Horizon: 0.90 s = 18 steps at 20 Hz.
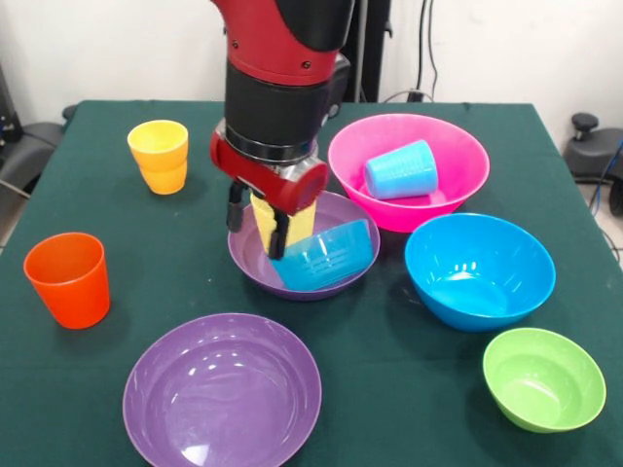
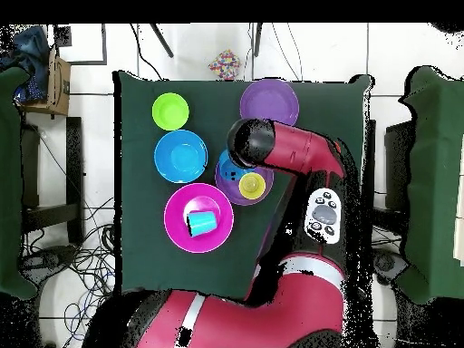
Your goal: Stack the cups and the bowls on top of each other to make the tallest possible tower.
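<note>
Green table (image 1: 107, 175) carries: stacked amber cups (image 1: 160, 156) far left in front view; orange cup (image 1: 68, 279) nearer; empty purple bowl (image 1: 222, 389) at near edge; second purple bowl (image 1: 304, 246) mid-table; pink bowl (image 1: 409, 171) behind it; big blue bowl (image 1: 479, 270) and green bowl (image 1: 543, 377) at right.

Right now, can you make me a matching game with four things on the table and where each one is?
Things:
1. light blue cup
2. blue cup
3. orange cup
4. pale yellow cup

Places:
A. standing alone on the green cloth
B. standing in a purple bowl
C. lying on its side in the pink bowl
D. tipped in a purple bowl

Pairs: 1-C, 2-D, 3-A, 4-B
</note>
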{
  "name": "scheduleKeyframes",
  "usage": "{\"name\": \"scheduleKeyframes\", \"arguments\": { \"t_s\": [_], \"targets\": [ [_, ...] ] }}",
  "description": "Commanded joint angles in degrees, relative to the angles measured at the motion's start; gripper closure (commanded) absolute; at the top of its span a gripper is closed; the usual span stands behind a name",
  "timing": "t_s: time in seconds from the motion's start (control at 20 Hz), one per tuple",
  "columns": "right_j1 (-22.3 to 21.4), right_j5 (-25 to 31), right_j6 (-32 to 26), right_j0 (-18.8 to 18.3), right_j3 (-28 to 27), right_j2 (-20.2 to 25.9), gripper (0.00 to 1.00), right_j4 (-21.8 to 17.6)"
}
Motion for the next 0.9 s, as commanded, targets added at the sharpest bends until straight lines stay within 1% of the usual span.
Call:
{"name": "scheduleKeyframes", "arguments": {
  "t_s": [0.05, 0.1, 0.3, 0.4, 0.5, 0.65, 0.9],
  "targets": [
    [0.33, -6.22, 10.66, -1.00, 8.25, 9.34, 0.00, 5.48],
    [0.15, -7.07, 10.54, -1.29, 9.34, 9.77, 0.00, 6.55],
    [-0.22, -9.73, 9.37, -2.04, 11.94, 10.84, 0.00, 8.81],
    [-0.48, -11.61, 10.40, -1.98, 14.15, 11.50, 0.00, 10.79],
    [-0.74, -13.31, 10.16, -2.61, 16.08, 12.69, 0.00, 11.94],
    [-1.00, -16.37, 9.70, -4.73, 19.30, 15.70, 0.00, 14.38],
    [-1.08, -19.36, 7.98, -7.12, 22.29, 19.16, 0.00, 15.34]
  ]
}}
